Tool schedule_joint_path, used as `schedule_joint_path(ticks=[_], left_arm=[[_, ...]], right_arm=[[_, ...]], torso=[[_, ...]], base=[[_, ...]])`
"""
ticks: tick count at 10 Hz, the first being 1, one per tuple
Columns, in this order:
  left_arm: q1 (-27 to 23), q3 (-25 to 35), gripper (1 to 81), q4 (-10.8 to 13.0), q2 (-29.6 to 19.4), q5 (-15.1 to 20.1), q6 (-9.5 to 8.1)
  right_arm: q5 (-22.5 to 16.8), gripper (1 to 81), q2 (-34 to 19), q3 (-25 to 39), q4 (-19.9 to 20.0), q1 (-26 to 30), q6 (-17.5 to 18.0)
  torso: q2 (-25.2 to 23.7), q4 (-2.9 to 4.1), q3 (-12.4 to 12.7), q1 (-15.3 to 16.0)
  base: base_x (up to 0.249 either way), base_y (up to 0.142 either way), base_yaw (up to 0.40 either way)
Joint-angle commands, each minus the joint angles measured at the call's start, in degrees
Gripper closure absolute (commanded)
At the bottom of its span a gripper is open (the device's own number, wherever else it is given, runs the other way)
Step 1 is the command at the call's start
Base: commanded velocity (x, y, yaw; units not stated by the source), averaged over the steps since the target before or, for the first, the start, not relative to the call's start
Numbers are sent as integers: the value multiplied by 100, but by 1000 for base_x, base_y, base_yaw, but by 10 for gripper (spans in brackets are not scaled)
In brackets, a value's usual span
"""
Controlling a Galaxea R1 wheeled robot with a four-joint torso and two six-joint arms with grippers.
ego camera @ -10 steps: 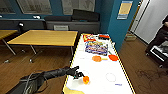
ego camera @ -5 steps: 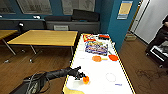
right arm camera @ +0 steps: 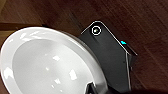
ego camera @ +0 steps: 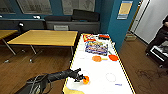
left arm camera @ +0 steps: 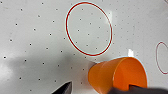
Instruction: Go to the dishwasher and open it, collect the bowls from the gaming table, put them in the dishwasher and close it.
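Reaching low across the gaming table (ego camera: 100,72) — left tool (ego camera: 81,78) open around orange bowl (left arm camera: 117,75).

Office break room: gaming table (ego camera: 100,72); yellow tables (ego camera: 45,37); blue walls (ego camera: 110,22)

The white gaming worktop (ego camera: 100,72) runs up the middle of the frame. One orange bowl (ego camera: 86,80) sits tilted at its lower left, two more lie mid-table: (ego camera: 96,58) and (ego camera: 113,57).
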Motion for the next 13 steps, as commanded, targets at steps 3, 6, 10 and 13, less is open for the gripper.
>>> schedule_joint_path(ticks=[3, 6, 10, 13], left_arm=[[-661, 2, 10, 18, 69, 226, 36], [-529, 45, 811, 315, 94, 243, 37], [-932, 1362, 811, 483, -423, 384, 1], [-1170, 2644, 811, 492, -1274, 349, -8]], right_arm=[[-336, 811, -217, 41, -90, 279, -19], [-336, 811, -200, 23, -90, 288, -19], [-345, 811, -191, 23, -99, 288, -19], [-398, 811, -235, 119, -187, 262, -28]], torso=[[0, 0, 0, 0], [0, 0, 0, 0], [0, 0, 0, 0], [0, 0, 0, 0]], base=[[0, 0, 0], [0, 0, 0], [0, 0, 0], [0, 0, 0]])
